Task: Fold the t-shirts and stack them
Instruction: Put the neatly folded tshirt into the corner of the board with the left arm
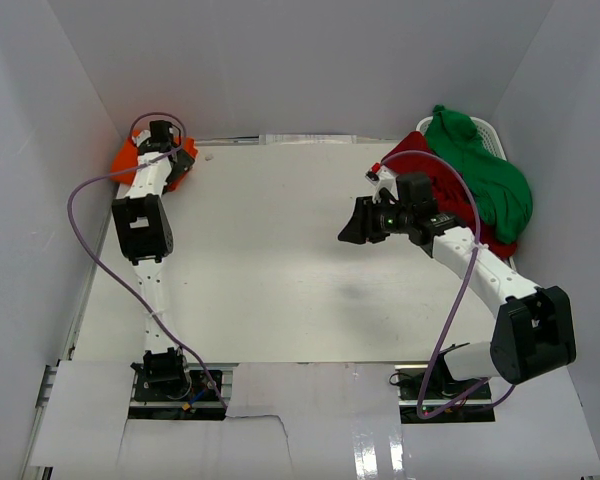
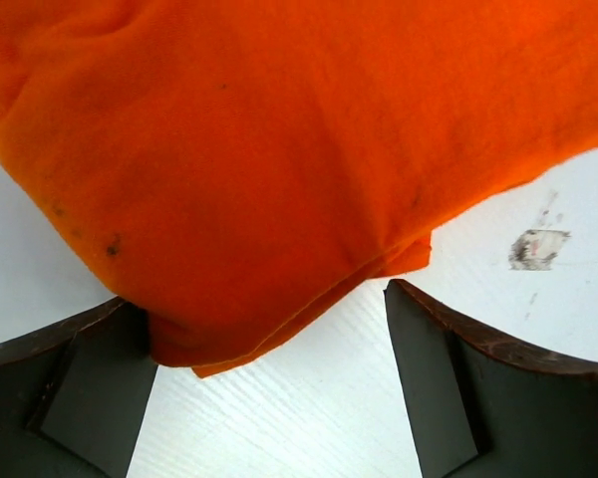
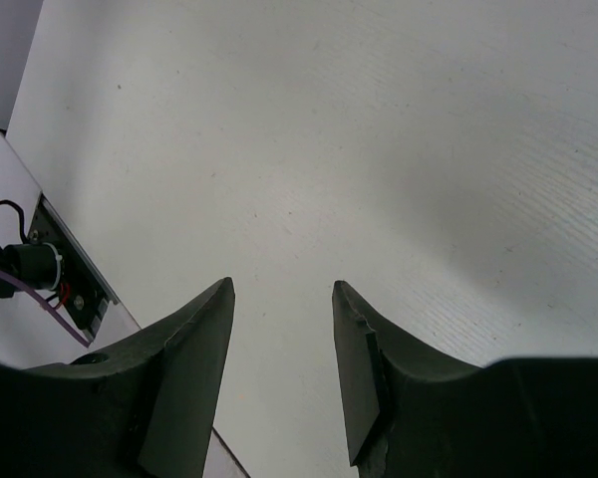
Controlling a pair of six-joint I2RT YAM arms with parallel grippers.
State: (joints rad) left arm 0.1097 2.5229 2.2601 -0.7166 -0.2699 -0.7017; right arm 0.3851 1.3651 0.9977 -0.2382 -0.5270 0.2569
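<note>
The bright orange t-shirt (image 1: 126, 159) lies bunched at the far left corner of the table, mostly hidden under my left arm. In the left wrist view it (image 2: 279, 139) fills the upper frame, and a folded edge hangs down beside the left finger (image 2: 75, 398). My left gripper (image 2: 269, 334) is open wide just over that edge, holding nothing; it also shows in the top view (image 1: 172, 160). The green t-shirt (image 1: 485, 180) lies heaped on the dark red t-shirt (image 1: 432, 172) at the far right. My right gripper (image 1: 355, 226) is open and empty above bare table, left of that heap (image 3: 282, 289).
A white basket (image 1: 489, 132) holds the back of the green and red heap. White walls close in the table on the left, far and right sides. A small scuff mark (image 2: 536, 249) is on the table beside the orange shirt.
</note>
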